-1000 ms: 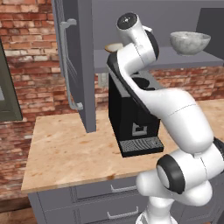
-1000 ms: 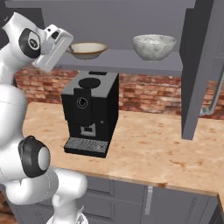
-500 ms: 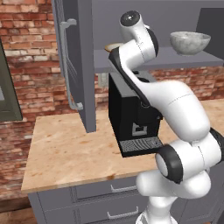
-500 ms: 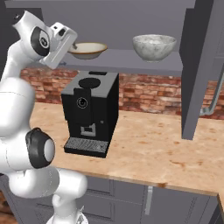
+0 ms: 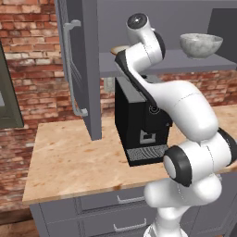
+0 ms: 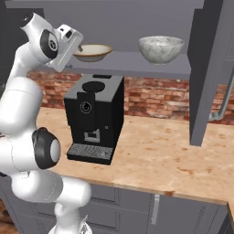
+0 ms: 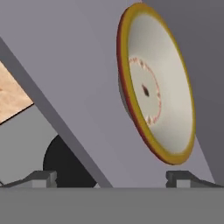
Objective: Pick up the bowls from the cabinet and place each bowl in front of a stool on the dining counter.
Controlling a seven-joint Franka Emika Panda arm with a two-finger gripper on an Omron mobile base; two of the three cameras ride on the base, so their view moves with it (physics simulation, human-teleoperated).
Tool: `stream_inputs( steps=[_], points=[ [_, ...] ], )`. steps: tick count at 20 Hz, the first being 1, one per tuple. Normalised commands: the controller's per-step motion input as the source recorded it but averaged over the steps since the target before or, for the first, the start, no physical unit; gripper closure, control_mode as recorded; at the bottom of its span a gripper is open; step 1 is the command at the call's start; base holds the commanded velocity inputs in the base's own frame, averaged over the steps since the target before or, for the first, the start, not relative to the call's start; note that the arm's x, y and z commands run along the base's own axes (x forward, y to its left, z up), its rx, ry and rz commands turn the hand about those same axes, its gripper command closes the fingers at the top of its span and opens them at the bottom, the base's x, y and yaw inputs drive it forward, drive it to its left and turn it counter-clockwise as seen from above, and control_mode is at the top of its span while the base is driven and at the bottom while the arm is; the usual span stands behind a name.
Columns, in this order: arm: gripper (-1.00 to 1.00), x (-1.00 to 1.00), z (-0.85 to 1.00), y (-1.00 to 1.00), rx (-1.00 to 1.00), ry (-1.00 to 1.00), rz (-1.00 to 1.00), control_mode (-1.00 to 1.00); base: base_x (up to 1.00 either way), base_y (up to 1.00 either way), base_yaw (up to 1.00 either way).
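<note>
On the grey shelf [image 6: 137,62] of the open cabinet sits a wide cream bowl [image 6: 93,52] with a tan rim. A deeper marbled bowl [image 6: 161,48] stands to its right. From the left base view the cream bowl [image 5: 119,48] peeks out behind my arm, and the marbled bowl [image 5: 200,45] shows at the shelf's right end. My gripper [image 6: 78,47] is open, level with the shelf, just left of the cream bowl's rim. In the hand view the cream bowl [image 7: 157,87] lies close ahead, beyond the open gripper [image 7: 111,178], with nothing between the fingers. The dining counter and stools are out of view.
A black coffee machine [image 6: 93,116] stands on the stone counter [image 6: 160,155] directly under the shelf and my hand. The cabinet's left door [image 5: 81,65] hangs open to the left of my arm, and the right door [image 6: 210,68] juts out on the right. Grey drawers [image 5: 120,203] lie below.
My hand has moved up and to the right, closer to the cream bowl's rim, with the arm's elbow lifting. The jaws stayed open and both bowls stayed put.
</note>
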Motion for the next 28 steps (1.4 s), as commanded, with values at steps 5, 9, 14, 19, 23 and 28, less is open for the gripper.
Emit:
stream_inputs(
  steps=[5, 9, 14, 19, 23, 28],
  points=[
    [-1.0, 0.3, -0.2, 0.08, 0.0, 0.0, 0.08, -1.0, 0.0, 0.0, 0.0],
    [-1.0, 0.35, -0.12, 0.08, 0.0, 0.0, 0.08, -1.0, 0.0, 0.0, 0.0],
    [-1.0, 0.4, -0.07, 0.12, 0.0, 0.0, 0.03, -1.0, 0.0, 0.0, 0.0],
    [-1.0, 0.31, 0.0, 0.05, 0.0, 0.0, 0.0, -1.0, 0.0, 0.0, 0.0],
    [-1.0, 0.34, 0.0, 0.03, 0.0, 0.0, 0.0, -1.0, 0.0, 0.0, 0.0],
    [-1.0, 0.38, 0.01, 0.0, 0.0, 0.0, 0.0, -1.0, 0.0, 0.0, 0.0]
  ],
)
